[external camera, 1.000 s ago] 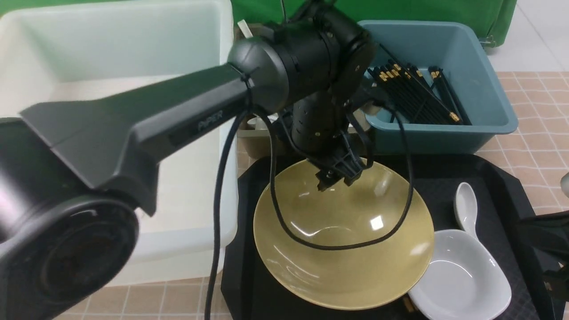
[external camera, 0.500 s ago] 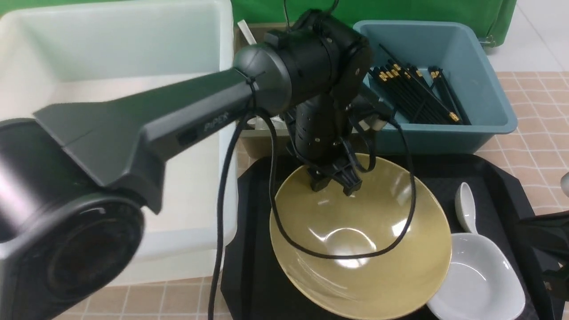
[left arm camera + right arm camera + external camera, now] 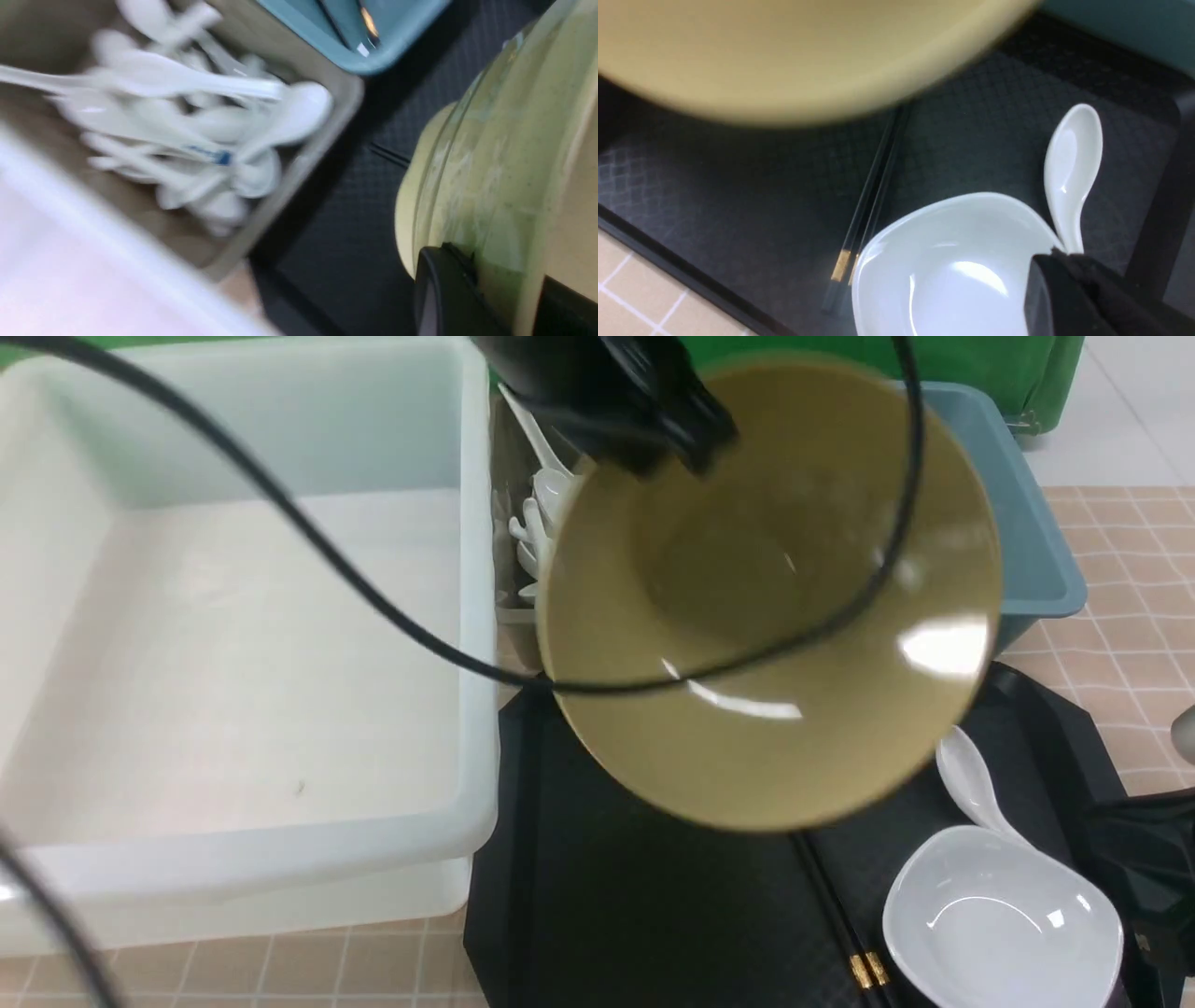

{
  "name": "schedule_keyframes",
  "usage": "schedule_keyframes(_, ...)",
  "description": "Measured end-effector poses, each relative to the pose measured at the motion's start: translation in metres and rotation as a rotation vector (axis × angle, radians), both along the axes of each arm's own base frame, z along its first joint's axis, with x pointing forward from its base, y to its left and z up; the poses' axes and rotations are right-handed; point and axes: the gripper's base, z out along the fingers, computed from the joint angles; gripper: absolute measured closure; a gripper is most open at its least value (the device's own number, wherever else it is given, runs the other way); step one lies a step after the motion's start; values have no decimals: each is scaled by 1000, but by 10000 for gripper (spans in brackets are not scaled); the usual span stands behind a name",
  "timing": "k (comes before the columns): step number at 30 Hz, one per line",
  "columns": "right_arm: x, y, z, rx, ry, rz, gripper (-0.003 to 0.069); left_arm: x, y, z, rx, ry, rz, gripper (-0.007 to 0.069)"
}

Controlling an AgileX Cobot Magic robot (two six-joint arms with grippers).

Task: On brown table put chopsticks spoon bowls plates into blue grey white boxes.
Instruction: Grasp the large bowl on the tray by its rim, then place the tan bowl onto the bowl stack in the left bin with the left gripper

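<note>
Left claw [image 3: 686,457]: closed on rim of yellow bowl [image 3: 766,597], bowl held tilted above black tray [image 3: 635,896]. Right claw [image 3: 1059,280]: closed, near white bowl [image 3: 999,915]. White bowl, white spoon [image 3: 971,779], two black chopsticks [image 3: 840,915] on tray. Blue box [image 3: 1018,513] partly hidden behind yellow bowl. Grey box [image 3: 280,200] holds spoons. White box [image 3: 252,663] on tiled worktop [image 3: 364,966].

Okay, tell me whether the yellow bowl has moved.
Yes: up off the black tray, toward the blue bin, which the bowl now partly covers.
</note>
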Motion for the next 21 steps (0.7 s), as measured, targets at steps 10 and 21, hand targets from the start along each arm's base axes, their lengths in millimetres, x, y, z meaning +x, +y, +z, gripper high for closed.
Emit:
schedule_keyframes(10,0,0,0,17,6,-13,610,39,211,-21,5,84,736,618)
schedule_keyframes(21,1,1,1,39,2,-21,610,29,285,-150,-135,332,1049,616)
